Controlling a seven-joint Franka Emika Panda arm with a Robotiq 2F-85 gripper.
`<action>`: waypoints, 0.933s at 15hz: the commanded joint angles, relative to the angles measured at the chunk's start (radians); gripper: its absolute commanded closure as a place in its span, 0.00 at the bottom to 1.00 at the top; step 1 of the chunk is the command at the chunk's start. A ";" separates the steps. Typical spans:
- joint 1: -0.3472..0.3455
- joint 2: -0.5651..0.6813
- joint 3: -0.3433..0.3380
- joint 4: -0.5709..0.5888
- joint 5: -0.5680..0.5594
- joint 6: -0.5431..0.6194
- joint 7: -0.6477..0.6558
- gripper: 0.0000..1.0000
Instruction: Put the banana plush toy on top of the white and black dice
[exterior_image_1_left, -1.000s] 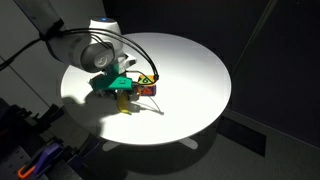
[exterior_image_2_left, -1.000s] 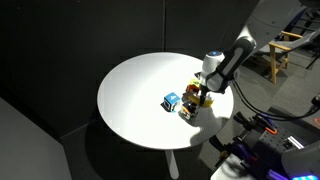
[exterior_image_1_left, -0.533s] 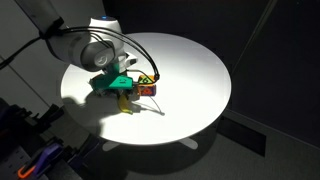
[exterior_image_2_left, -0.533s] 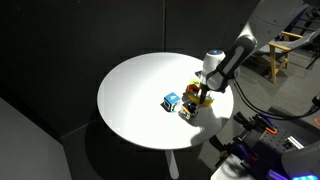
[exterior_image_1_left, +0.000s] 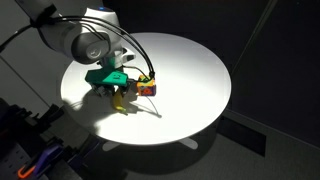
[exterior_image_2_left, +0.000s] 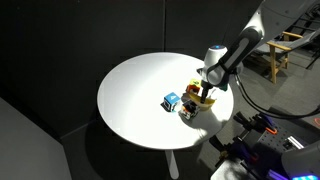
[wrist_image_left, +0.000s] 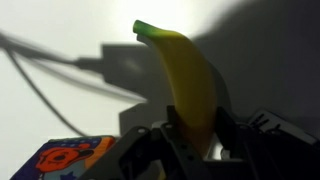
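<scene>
Clamps the black two-finger gripper (wrist_image_left: 195, 145) on the lower end of the curved yellow plush banana toy (wrist_image_left: 190, 85), with dark fingers (wrist_image_left: 160, 150) pressed to either side of it at bottom centre of the wrist view. Points the banana's green tip toward the top of that frame, above the round white table (wrist_image_left: 50, 110) and a dark shadow (wrist_image_left: 120, 70) of arm and cables. Shows a brightly printed cube (wrist_image_left: 70, 160), red and orange on blue here, in the lower left corner, just beside the fingers.

Sets the gripper (exterior_image_1_left: 120, 90) left of centre in an exterior view, under a teal-green wrist part (exterior_image_1_left: 107, 76). Hangs the banana (exterior_image_1_left: 121, 98) yellow beneath it, with the brightly printed cube (exterior_image_1_left: 147, 86) just to the right.

Puts the gripper (exterior_image_2_left: 205, 93) right of centre in an exterior view, near the table's (exterior_image_2_left: 130, 85) right edge, with a dark blue-teal cube (exterior_image_2_left: 172, 101) to its left and the brightly printed cube (exterior_image_2_left: 187, 111) upper left.

Cannot make out the white die with black dots in any view, nor tell whether the banana touches the table.
</scene>
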 joint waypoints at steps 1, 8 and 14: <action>-0.044 -0.096 0.045 -0.067 0.082 -0.051 0.007 0.84; -0.087 -0.168 0.079 -0.131 0.281 0.027 0.025 0.84; -0.047 -0.182 0.025 -0.154 0.316 0.127 0.142 0.84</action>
